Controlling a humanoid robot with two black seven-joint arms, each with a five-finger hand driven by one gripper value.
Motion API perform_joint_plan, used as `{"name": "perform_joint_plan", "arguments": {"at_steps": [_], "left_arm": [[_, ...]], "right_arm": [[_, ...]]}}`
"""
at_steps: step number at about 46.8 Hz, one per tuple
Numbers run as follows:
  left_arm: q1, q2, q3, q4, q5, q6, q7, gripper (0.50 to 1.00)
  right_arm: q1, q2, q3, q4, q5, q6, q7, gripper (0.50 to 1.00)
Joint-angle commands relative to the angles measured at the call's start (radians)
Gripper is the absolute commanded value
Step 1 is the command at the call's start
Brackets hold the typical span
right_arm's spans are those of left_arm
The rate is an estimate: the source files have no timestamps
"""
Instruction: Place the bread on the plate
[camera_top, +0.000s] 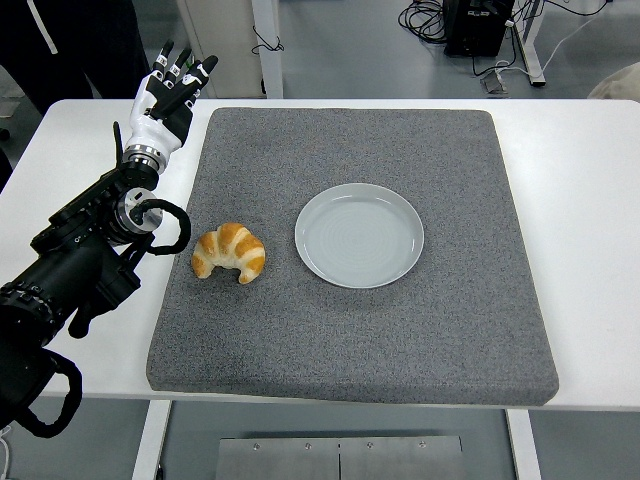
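The left hand is raised over the white table at about ten o'clock, just off the grey mat's far-left corner, its fingers straight, spread apart and holding nothing; its arm is cut off by the left edge, and the right arm is out of sight. One croissant lies on the mat at nine o'clock of one empty pale plate, near it but apart.
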Motion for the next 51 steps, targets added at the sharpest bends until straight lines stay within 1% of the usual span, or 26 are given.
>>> {"name": "perform_joint_plan", "arguments": {"at_steps": [1, 24, 35, 40, 44, 51], "left_arm": [[0.003, 0.000, 0.000, 0.000, 0.000, -0.001, 0.000, 0.971], [0.001, -0.005, 0.014, -0.012, 0.002, 0.003, 0.000, 0.972], [-0.002, 0.020, 0.020, -0.038, 0.009, -0.001, 0.002, 0.971], [0.001, 0.060, 0.026, -0.070, 0.017, -0.001, 0.002, 0.971], [-0.001, 0.087, 0.057, -0.104, 0.020, 0.004, 0.002, 0.971], [-0.037, 0.155, 0.181, -0.164, 0.022, 0.013, 0.003, 0.971]], "right_arm": [[0.000, 0.000, 0.000, 0.000, 0.000, 0.000, 0.000, 1.000], [0.000, 0.000, 0.000, 0.000, 0.000, 0.000, 0.000, 1.000], [0.000, 0.000, 0.000, 0.000, 0.000, 0.000, 0.000, 1.000], [-0.001, 0.000, 0.000, 0.000, 0.000, 0.000, 0.001, 1.000], [-0.001, 0.000, 0.000, 0.000, 0.000, 0.000, 0.000, 1.000], [-0.001, 0.000, 0.000, 0.000, 0.000, 0.000, 0.000, 1.000]]}}
